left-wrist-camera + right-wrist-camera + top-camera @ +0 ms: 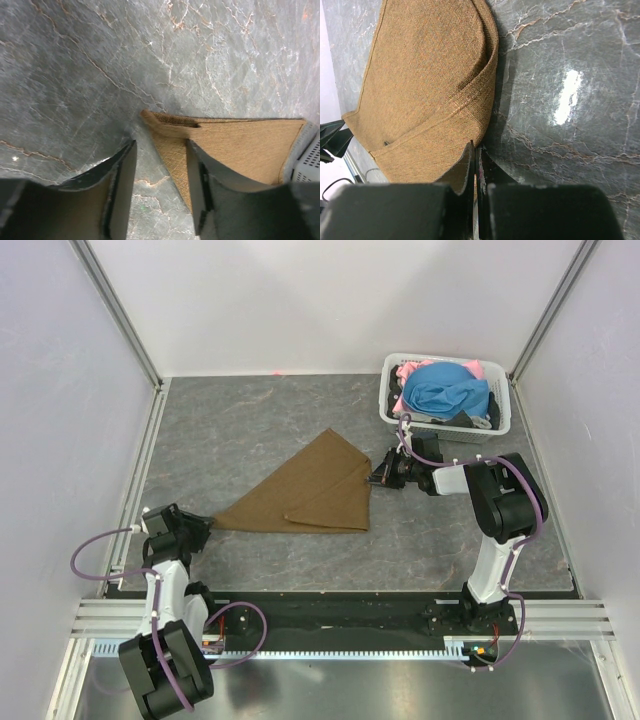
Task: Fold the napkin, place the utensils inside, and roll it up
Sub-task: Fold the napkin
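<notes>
Robot lab cell: white panel walls point(330, 300), aluminium framing point(116, 310), grey marbled tabletop point(250, 430).

Light fell evenly from overhead, bright and soft, over the grey marbled table point(250, 420). In my right wrist view a white patch of glare sat on the tabletop, and the napkin point(430, 85) threw a narrow dark shadow along its right edge. My own fingers point(120, 185) sat close to the lens, dark and soft-edged, out of focus in both wrist views. The overhead view was sharp, its white walls point(300, 300) slightly washed out
</notes>
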